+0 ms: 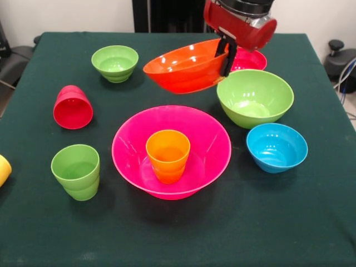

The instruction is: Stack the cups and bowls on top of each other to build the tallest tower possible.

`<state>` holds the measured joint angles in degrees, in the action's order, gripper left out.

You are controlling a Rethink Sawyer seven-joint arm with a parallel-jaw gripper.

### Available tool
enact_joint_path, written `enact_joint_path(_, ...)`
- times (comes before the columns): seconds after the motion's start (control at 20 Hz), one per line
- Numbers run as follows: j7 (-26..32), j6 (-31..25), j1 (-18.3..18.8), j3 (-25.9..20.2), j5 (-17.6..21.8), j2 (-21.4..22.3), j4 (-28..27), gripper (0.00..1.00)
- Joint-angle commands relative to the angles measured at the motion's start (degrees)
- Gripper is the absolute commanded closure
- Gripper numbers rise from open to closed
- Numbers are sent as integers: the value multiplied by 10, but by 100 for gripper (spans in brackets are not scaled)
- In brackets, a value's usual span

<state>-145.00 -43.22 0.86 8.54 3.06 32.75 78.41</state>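
My gripper is shut on the rim of the large orange bowl and holds it tilted in the air above the far middle of the table. Below and nearer, the very large pink bowl stands with the orange cup upright inside it. The large green bowl stands to the right, the small blue bowl nearer right. The small red bowl is partly hidden behind the gripper. The small green bowl is far left. The red cup lies on its side at left. The green cup stands near left. The yellow cup shows at the left edge.
The dark green tablecloth covers the table. The robot's black pedestal stands at the far side. A dark chair is beyond the left edge, and a black stand with cables is beyond the right edge.
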Motion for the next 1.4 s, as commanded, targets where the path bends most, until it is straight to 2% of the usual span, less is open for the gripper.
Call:
enact_joint_path(0.05,137,-31,25,-81,57,-41,-35,100)
enact_joint_path(0.4,143,-18,34,-91,76,-47,-43,100)
enact_joint_path(0.8,137,-27,41,-103,90,-48,-53,100)
enact_joint_path(1.4,132,-33,45,-112,95,-53,-67,100)
